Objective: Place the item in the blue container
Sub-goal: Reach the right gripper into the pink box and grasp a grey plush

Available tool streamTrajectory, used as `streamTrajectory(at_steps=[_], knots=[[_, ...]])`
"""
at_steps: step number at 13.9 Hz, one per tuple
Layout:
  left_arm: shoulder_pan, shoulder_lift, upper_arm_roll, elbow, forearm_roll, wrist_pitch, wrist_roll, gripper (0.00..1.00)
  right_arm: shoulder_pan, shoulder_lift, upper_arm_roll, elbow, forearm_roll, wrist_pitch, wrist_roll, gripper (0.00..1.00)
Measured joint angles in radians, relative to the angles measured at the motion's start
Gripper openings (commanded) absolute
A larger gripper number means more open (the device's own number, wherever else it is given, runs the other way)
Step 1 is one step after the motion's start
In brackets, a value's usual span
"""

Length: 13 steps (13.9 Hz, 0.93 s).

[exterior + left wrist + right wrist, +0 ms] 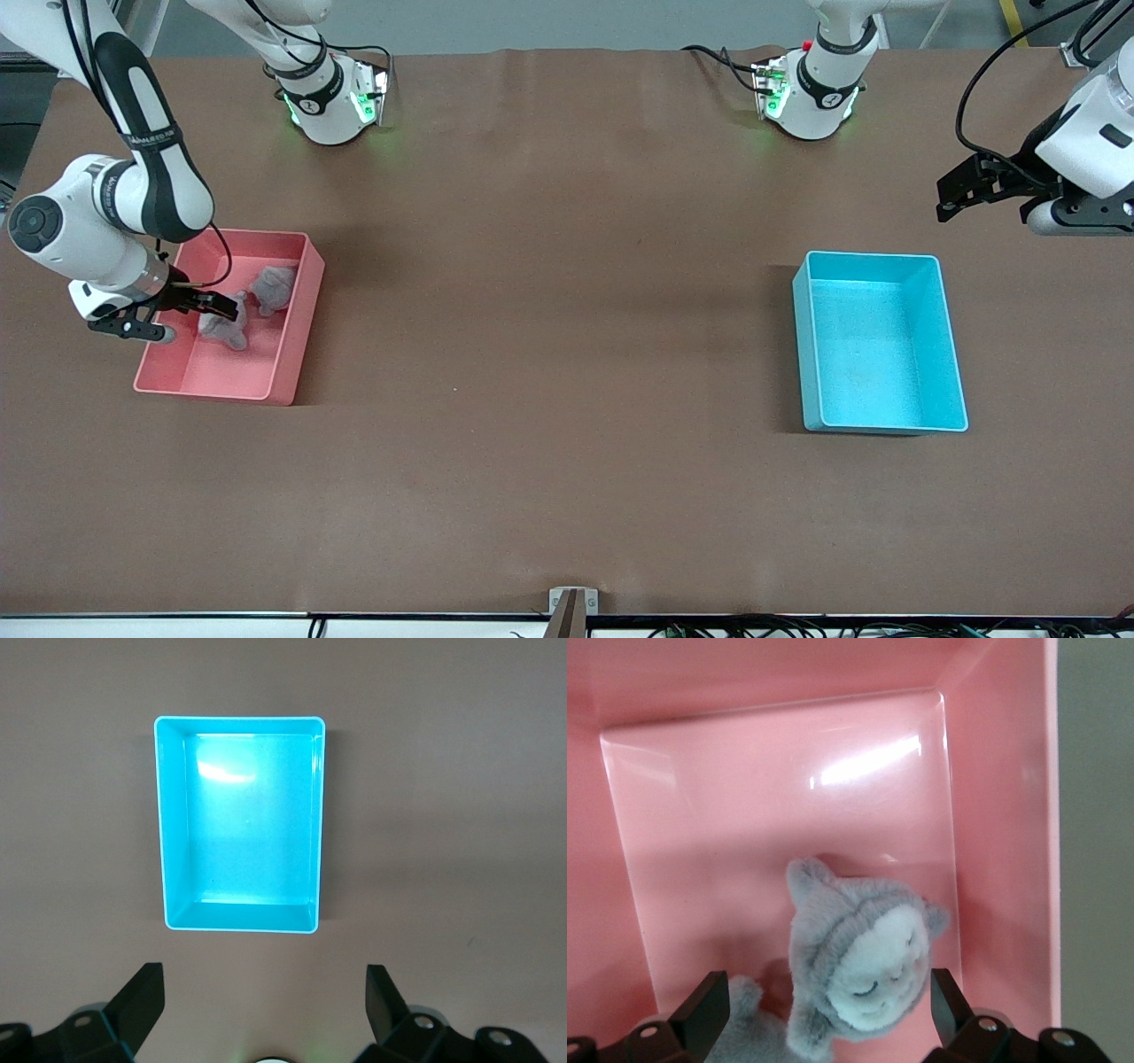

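Right gripper [221, 307] spread wide over grey plush toy [864, 970] in pink bin [292, 354]; left gripper [961, 190] likewise agape (waiting), brown table [567, 354].

Blue container [948, 354] empty, open-topped; table [549, 354] between bins apparently bare.

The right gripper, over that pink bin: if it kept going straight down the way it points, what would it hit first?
Most likely the grey plush toy, which lies in the pink bin between the open fingers of the right gripper. How much gap remains is hard to judge.
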<state>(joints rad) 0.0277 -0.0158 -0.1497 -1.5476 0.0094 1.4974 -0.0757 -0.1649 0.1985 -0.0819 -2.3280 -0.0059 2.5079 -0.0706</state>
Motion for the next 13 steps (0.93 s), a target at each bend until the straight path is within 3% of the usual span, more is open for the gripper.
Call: streamTrajectory(at_steps=[7, 9, 13], knots=[[0.014, 0.009, 0.002, -0.008, 0.000, 0.027, 0.000, 1.00, -0.024, 0.095, 0.000, -0.002, 0.000, 0.071, 0.000, 0.99], [0.019, 0.009, 0.002, -0.008, 0.000, 0.029, 0.000, 1.00, -0.024, 0.110, 0.001, -0.002, 0.000, 0.073, 0.000, 0.92], [0.036, 0.009, 0.003, -0.008, 0.000, 0.029, 0.000, 1.00, -0.024, 0.113, 0.003, -0.001, 0.000, 0.062, 0.000, 0.28]])
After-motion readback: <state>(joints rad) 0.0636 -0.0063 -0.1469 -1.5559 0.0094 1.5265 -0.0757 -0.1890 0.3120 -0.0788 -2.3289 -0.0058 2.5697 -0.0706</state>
